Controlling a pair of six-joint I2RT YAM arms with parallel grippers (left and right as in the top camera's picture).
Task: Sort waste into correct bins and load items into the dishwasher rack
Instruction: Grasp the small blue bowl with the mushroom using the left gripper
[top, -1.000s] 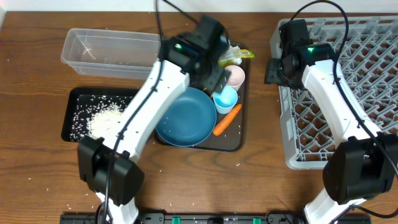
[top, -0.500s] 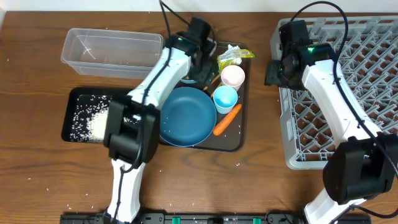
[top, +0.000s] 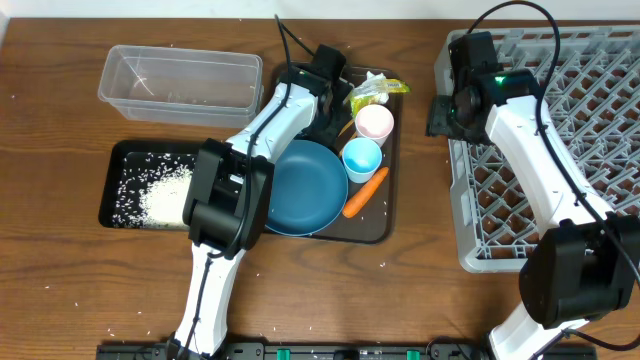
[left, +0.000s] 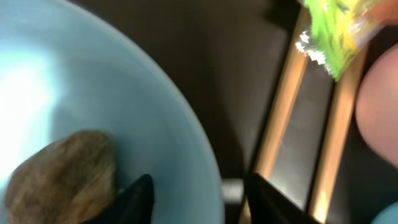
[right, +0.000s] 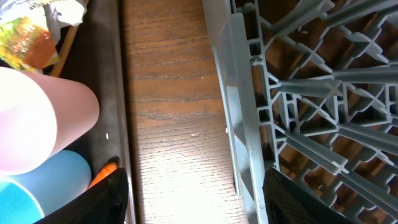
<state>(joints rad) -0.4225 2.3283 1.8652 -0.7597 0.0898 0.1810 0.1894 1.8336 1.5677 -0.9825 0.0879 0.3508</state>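
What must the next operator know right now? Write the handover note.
Left gripper: jaws astride the rim of the small light-blue bowl, brown food lump inside; grip unconfirmed.
Right gripper: open, empty, over bare wood beside the grey lattice dishwasher rack.
Done: white rice lies in the shallow black tray.
To do: orange carrot, yellow-green wrapper, large dark-blue bowl, pink cup, light-blue cup and wooden chopsticks all sit on the dark-brown serving tray; no items show in the rack.
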